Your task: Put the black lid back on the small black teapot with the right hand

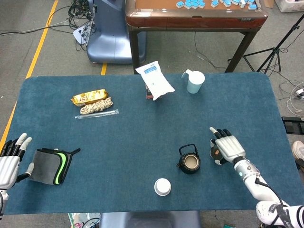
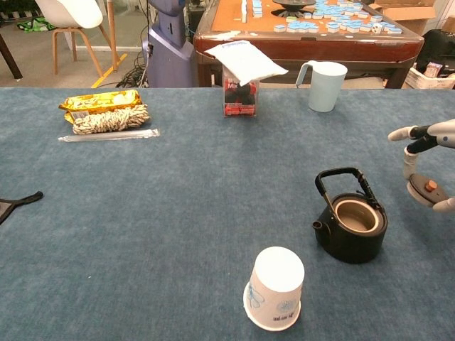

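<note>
The small black teapot [image 1: 189, 160] [image 2: 352, 222] stands open on the blue table, its handle upright and its pale inside showing. To its right, my right hand [image 1: 227, 147] [image 2: 429, 142] holds the black lid [image 1: 215, 153] [image 2: 425, 189] between fingers above and thumb below. The lid's brown knob faces up. The lid sits at about the height of the teapot's rim, a short gap to the right of it. It does not touch the cloth. My left hand [image 1: 9, 161] is held open above the table's left edge, holding nothing.
An upturned white paper cup [image 1: 162, 186] [image 2: 276, 288] stands just in front of the teapot. A grey pouch with a green stripe [image 1: 50, 165] lies by my left hand. Farther back are a pale blue jug [image 1: 194, 81], a white bag on a red box [image 1: 154, 80], a gold snack packet [image 1: 88, 97] and a rope bundle [image 1: 96, 106].
</note>
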Controlling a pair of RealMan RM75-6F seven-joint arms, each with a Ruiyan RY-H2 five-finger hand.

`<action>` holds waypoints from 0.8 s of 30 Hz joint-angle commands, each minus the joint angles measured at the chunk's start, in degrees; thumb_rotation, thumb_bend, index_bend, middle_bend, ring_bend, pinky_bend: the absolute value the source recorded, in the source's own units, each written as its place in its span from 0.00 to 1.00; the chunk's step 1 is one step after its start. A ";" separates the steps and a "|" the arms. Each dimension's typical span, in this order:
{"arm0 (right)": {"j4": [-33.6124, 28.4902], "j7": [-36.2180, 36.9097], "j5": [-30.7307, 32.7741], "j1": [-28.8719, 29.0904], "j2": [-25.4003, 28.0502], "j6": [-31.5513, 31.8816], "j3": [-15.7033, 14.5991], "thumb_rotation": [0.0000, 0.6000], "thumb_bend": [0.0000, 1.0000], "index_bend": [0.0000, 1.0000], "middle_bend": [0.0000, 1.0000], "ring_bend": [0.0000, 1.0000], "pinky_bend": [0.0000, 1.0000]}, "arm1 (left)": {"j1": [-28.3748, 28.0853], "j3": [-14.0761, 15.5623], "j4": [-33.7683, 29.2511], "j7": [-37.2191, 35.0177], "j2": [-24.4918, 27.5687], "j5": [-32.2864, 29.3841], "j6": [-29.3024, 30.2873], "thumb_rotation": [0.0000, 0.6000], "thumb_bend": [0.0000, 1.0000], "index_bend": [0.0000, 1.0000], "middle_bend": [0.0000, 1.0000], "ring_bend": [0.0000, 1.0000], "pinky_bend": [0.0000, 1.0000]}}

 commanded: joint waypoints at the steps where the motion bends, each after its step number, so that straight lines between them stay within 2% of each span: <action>1: -2.61 -1.90 0.38 0.48 1.38 1.36 -0.22 1.00 0.22 0.43 0.00 0.00 0.00 | -0.15 -0.12 -0.44 0.46 0.24 0.14 0.10 1.00 0.39 0.00 0.00 0.00 0.00; 14: -10.29 -6.77 2.08 1.99 2.60 4.03 -1.23 1.00 0.22 0.44 0.00 0.00 0.00 | -0.56 -0.38 -2.40 2.22 1.41 -0.24 -0.24 1.00 0.39 0.00 0.00 0.00 0.00; 24: -12.66 -10.44 3.89 3.93 0.91 5.42 -1.45 1.00 0.21 0.43 0.00 0.00 0.00 | -0.32 -0.21 -1.27 0.66 1.43 -0.28 -0.15 1.00 0.39 0.00 0.00 0.00 0.00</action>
